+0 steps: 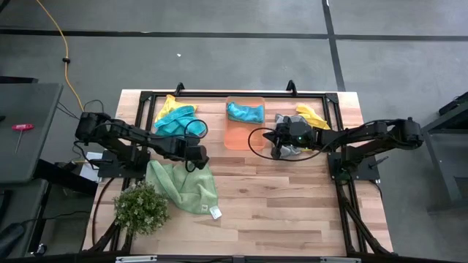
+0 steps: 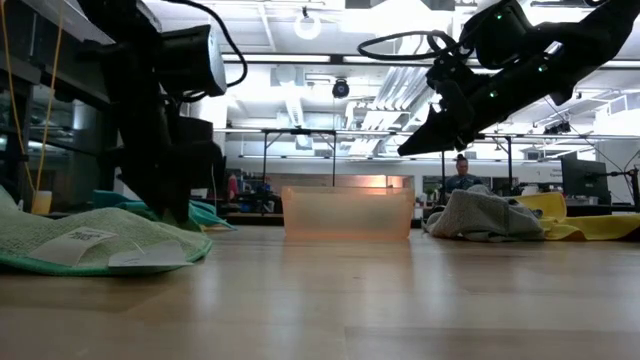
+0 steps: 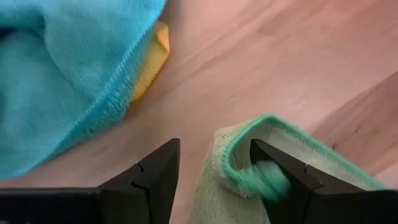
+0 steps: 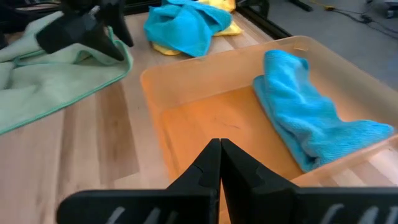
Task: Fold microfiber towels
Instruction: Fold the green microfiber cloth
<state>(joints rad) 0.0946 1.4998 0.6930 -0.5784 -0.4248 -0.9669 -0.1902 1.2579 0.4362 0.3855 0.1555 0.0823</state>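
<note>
A light green towel (image 1: 183, 186) with a white tag (image 1: 216, 212) lies rumpled on the table's near left. My left gripper (image 3: 214, 144) stands open at its far corner (image 3: 245, 146), pointing steeply down, and shows low over the cloth in the low view (image 2: 175, 212). A teal towel (image 1: 175, 120) lies on a yellow one (image 1: 167, 104) at the far left. Another teal towel (image 4: 311, 118) lies in the orange bin (image 4: 186, 112). My right gripper (image 4: 219, 142) hangs shut above the bin's right side, next to a grey towel (image 1: 289, 142) and a yellow towel (image 1: 313, 117). My left gripper comes at the green towel's far corner from above, slanting down, fingers apart. The curled, darker green hem (image 3: 261, 177) bunches up at the inner side of one finger (image 3: 292, 177); the other finger stands over bare wood. Whether a finger touches the cloth I cannot tell.
A small bushy plant (image 1: 140, 207) stands at the near left corner beside the green towel. The black frame rail (image 1: 241, 93) runs along the table's far edge. Bare wood (image 1: 292, 204) stretches over the table's near right half.
</note>
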